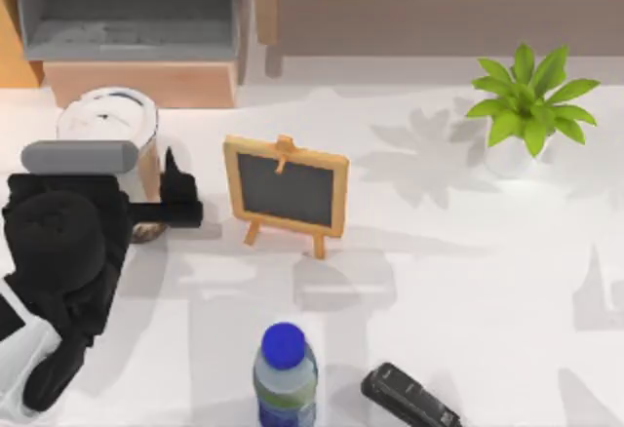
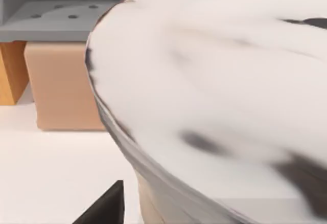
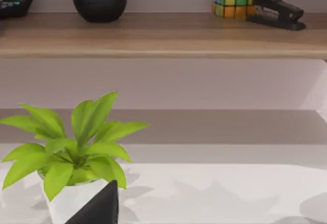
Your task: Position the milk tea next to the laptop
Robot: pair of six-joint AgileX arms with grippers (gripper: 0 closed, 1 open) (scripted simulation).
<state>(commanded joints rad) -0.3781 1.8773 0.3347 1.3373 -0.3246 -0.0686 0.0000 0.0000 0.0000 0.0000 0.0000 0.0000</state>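
Top view places the milk tea point(image 1: 109, 120) at the far left of the worktop point(image 1: 468, 281), upright, in front of a wooden cabinet point(image 1: 136, 81) and left of a small chalkboard easel point(image 1: 286, 191). The left arm point(image 1: 58, 252) reaches over it, and the left gripper point(image 1: 161, 193) sits against the cup's side below the lid; whether the fingers point(image 1: 178, 178) are clenched on the cup cannot be told. Left wrist view shows the white domed lid point(image 2: 214, 91) very close to the camera, with one dark fingertip point(image 2: 104, 208) at the edge. No laptop can be made out. Handling judgement: the cup is thin clear plastic, so it is likely light but top-heavy when full, smooth, and easily crushed; the lid may pop off under squeeze. Grip the tapered wall at mid-height, below the lid rim, with moderate force, and keep the cup vertical during transfer. A water bottle point(image 1: 285, 373) and a black device point(image 1: 409, 398) stand at the near edge; a potted plant point(image 1: 526, 105) stands far right. The right arm is parked; its wrist view shows one dark fingertip point(image 3: 99, 206) beside the plant point(image 3: 71, 152), state not determinable.
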